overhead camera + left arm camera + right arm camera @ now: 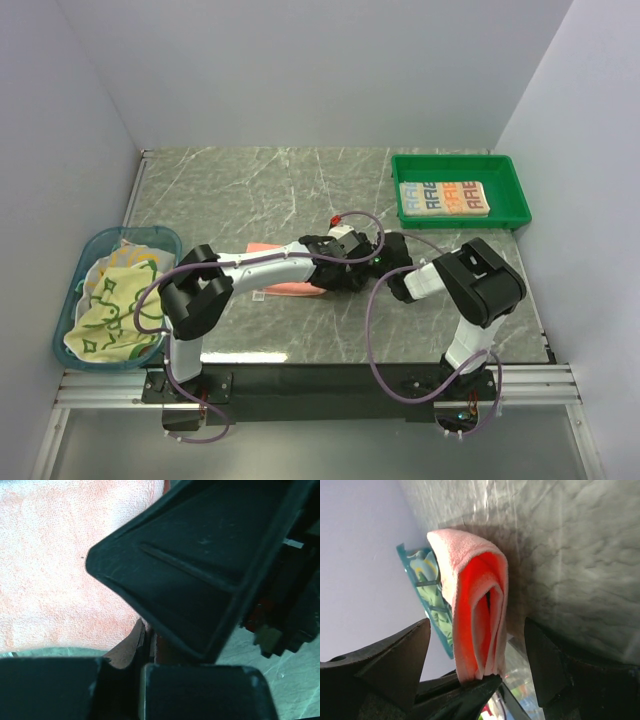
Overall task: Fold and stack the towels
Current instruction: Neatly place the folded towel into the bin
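Observation:
A salmon-pink towel [290, 288] lies folded on the marble table under my left arm. My left gripper [345, 268] is shut on its right edge; in the left wrist view [141, 667] a shadowed fold of the towel [60, 565] sits pinched between the jaws. My right gripper [385, 262] faces it, open, with its fingers on either side of the lifted towel end [470, 610] without touching it [476, 625]. A cream towel with coloured letters [444, 198] lies folded in the green tray. Pale yellow and green frog towels [110, 310] are heaped in the blue basket.
The green tray [455, 160] stands at the back right. The blue basket [70, 300] stands at the left edge and shows in the right wrist view [402, 552]. Both wrists are close together at mid-table. White walls enclose the table.

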